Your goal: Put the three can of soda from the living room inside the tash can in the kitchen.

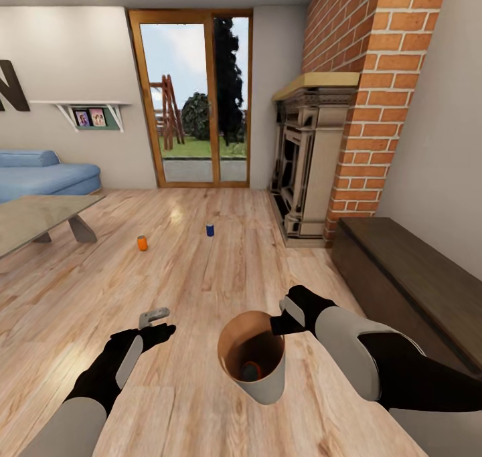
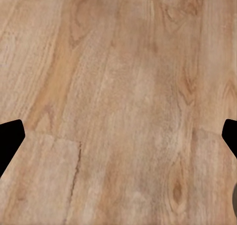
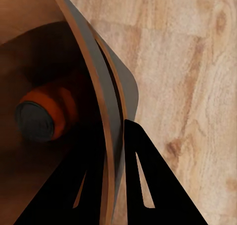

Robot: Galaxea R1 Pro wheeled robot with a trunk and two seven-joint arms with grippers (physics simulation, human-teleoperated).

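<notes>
Your right gripper (image 1: 280,324) is pinched onto the rim of the trash can (image 1: 264,383), one finger inside the wall and one outside, as the right wrist view makes plain with the dark fingers (image 3: 148,185) straddling the thin grey-and-tan edge (image 3: 106,121). The bin hangs tilted from that grip, its mouth turned up toward your head camera, just below and beside the right gripper and between your two arms. Down in the bottom of it lies one orange soda can (image 1: 251,370), on its side, silver-grey top facing the right wrist camera (image 3: 47,113). Your left gripper (image 1: 155,318) sits out to the left of the bin, near it but apart, fingers spread wide with nothing between them; in the left wrist view the dark fingertips (image 2: 10,141) sit at the two edges with bare wood floor (image 2: 118,106) in the gap. Well ahead of both hands, two more cans stand upright on the floor: a second orange can (image 1: 142,243) beyond your left gripper, near the leg of the low table (image 1: 40,219), and a dark blue can (image 1: 209,229) further over, roughly ahead of the bin. Past them stand the glass doors (image 1: 194,102), with the fireplace (image 1: 308,162) and brick chimney (image 1: 365,89) ahead of your right arm, and the blue sofa (image 1: 43,176) far off beyond the left.
</notes>
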